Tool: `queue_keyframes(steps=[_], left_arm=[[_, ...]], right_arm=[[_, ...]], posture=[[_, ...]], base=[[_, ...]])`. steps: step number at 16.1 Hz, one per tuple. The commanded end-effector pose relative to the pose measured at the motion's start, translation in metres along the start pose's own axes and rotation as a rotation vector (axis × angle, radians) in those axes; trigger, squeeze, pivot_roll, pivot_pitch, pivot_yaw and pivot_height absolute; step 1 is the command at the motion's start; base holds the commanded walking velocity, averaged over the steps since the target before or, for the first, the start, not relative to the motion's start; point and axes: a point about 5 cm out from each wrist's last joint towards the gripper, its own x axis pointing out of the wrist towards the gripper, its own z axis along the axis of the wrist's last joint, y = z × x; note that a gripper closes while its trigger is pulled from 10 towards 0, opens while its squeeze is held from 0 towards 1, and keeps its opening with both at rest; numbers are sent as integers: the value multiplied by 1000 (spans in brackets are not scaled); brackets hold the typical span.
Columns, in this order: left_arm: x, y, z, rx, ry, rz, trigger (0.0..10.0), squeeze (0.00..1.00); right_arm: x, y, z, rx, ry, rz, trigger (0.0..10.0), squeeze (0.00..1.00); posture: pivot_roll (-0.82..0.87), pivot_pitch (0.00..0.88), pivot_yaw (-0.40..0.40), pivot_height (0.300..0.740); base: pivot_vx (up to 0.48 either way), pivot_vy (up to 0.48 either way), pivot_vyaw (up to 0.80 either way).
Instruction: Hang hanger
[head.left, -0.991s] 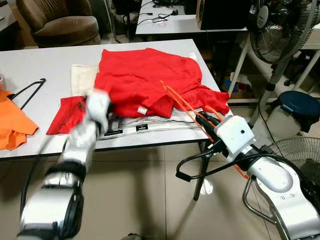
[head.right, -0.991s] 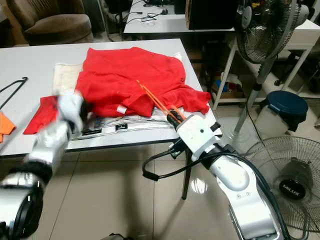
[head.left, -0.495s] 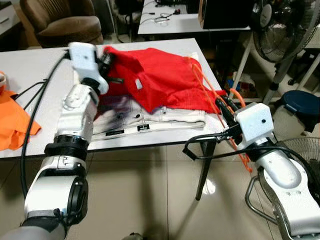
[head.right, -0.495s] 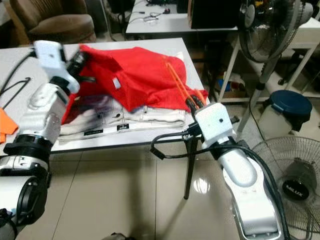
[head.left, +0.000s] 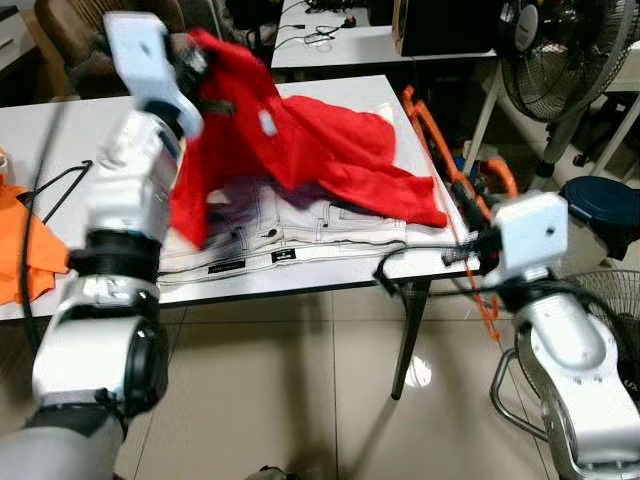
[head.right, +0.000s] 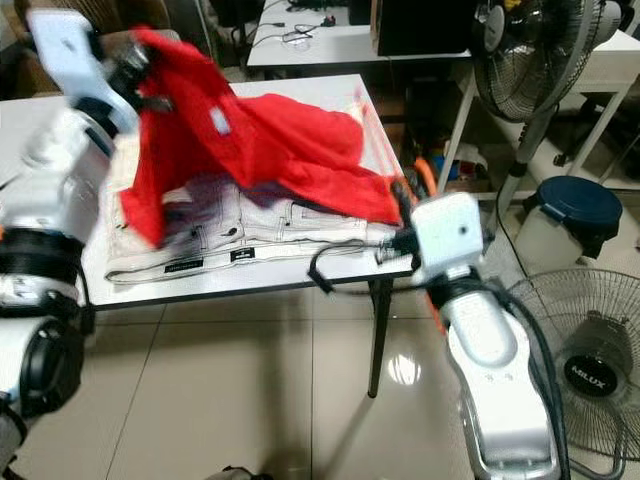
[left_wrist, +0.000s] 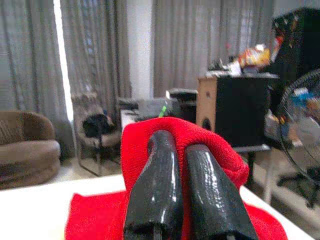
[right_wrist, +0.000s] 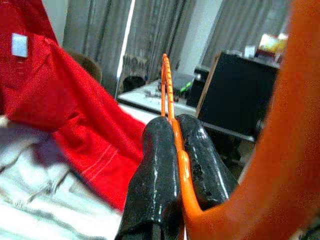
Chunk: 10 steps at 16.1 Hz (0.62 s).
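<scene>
Working over the white worktop (head.left: 60, 130), we are lifting the red garment (head.left: 300, 150) so that it is hanging partly in the air, its lower half trailing across the pale folded trousers (head.left: 290, 235) beneath; raising it this way is probably opening it up for the hanger. Our left claw (head.left: 195, 65) is pinching the cloth high near the collar, its two black fingers (left_wrist: 165, 185) pressed together with red fabric wrapped around them. Our right claw (head.left: 470, 215) is clamping the orange hanger (head.left: 440, 150) by its thin bar just off the worktop's right edge, keeping it upright and close to the garment, ready, we judge, for threading in. At the far left, an orange cloth (head.left: 25, 250) and a black hanger (head.left: 55, 185) are lying unused.
</scene>
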Motion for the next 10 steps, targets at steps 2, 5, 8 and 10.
queue_keyframes(steps=[2, 5, 8, 10], left_arm=[[10, 18, 79, 34, -263, 62, 10000, 0], [-1, 41, 163, 98, -476, 105, 10000, 0], [-12, 20, 131, 172, -389, 22, 10000, 0], [-16, 12, 109, 128, -341, 19, 10000, 0]], right_arm=[[6, -6, 17, 12, -73, -20, 10000, 0], [12, -15, 33, 41, -141, -29, 10000, 0], [18, -8, 50, 123, -215, 0, 10000, 0], [20, -3, 54, 139, -229, 28, 10000, 0]], posture=[[-122, 0, 81, 740], [-116, 0, 87, 740], [-106, 0, 68, 740], [-104, 0, 63, 740]], base=[[0, 0, 0], [0, 0, 0], [0, 0, 0], [0, 0, 0]])
